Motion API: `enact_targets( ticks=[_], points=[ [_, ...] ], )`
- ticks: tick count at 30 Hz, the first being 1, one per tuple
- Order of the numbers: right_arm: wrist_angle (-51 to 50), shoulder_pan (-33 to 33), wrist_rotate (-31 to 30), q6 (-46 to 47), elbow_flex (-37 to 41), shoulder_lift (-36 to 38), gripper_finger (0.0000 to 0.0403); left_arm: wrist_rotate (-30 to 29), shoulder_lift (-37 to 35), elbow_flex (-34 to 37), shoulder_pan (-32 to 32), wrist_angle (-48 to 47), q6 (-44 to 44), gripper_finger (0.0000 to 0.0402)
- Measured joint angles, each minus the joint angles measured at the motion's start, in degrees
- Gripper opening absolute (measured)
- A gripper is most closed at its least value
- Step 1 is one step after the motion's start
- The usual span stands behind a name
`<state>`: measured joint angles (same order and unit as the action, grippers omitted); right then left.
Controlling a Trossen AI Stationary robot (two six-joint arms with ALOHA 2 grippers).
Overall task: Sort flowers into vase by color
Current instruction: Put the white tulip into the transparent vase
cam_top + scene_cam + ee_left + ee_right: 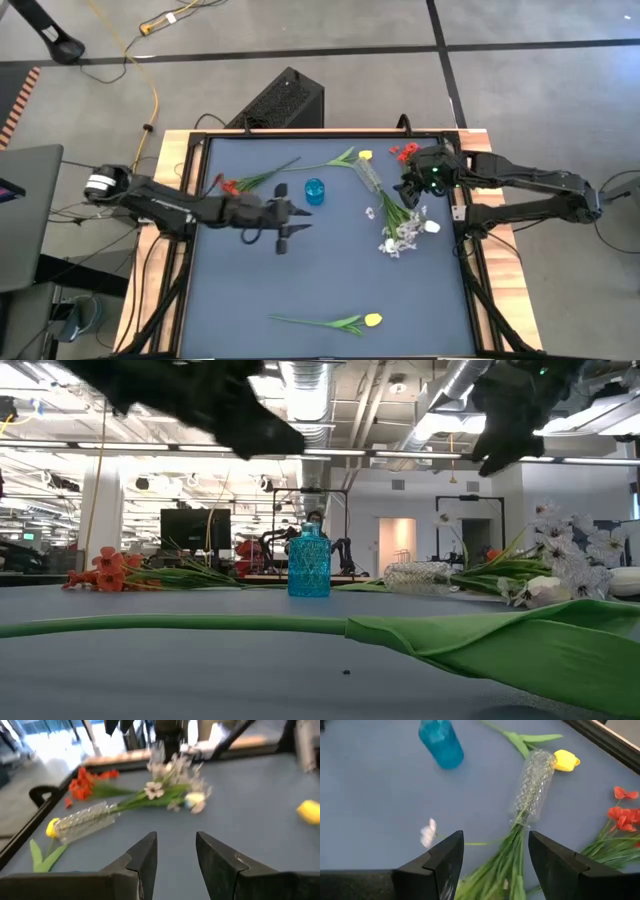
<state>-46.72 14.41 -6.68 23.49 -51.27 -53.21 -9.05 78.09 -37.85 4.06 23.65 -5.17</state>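
Note:
A small blue vase (314,190) stands upright mid-table. A clear glass vase (370,176) lies on its side, with the green stems of the white-pink sprays (400,236) reaching into its mouth (521,817). Flat on the table lie red flowers at far left (231,186) and far right (405,152), a yellow tulip (365,155) beside the clear vase, another yellow tulip (372,320) near the front edge, and a white tulip (432,227). My left gripper (298,220) hovers open just near-left of the blue vase. My right gripper (495,855) hangs open above the sprays' stems.
A raised black frame (172,170) borders the table. Bare blue-grey surface lies between the blue vase and the near yellow tulip. A black box (285,100) stands on the floor beyond the far edge.

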Motion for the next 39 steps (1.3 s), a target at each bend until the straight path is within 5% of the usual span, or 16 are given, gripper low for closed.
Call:
enact_targets(
  ticks=[6,11,16,39],
  points=[
    [0.3,3.6,-0.5,-11.3,0.0,-7.4,0.0249,-4.3,4.6,-11.7,-0.6,-16.4,-2.8,0.0125],
    [0.5,10.8,2.6,-7.1,0.0,-14.4,0.0248,-8.8,4.0,-12.0,-0.8,-17.7,-5.1,0.0125],
    [2.1,15.4,9.5,-2.6,0.0,-21.1,0.0248,-4.9,4.1,-12.0,-2.3,-16.9,-2.8,0.0125],
    [10.8,15.8,13.0,-3.0,-0.3,-35.4,0.0251,-1.7,4.4,-9.7,-2.7,-16.5,-1.6,0.0125]
  ],
)
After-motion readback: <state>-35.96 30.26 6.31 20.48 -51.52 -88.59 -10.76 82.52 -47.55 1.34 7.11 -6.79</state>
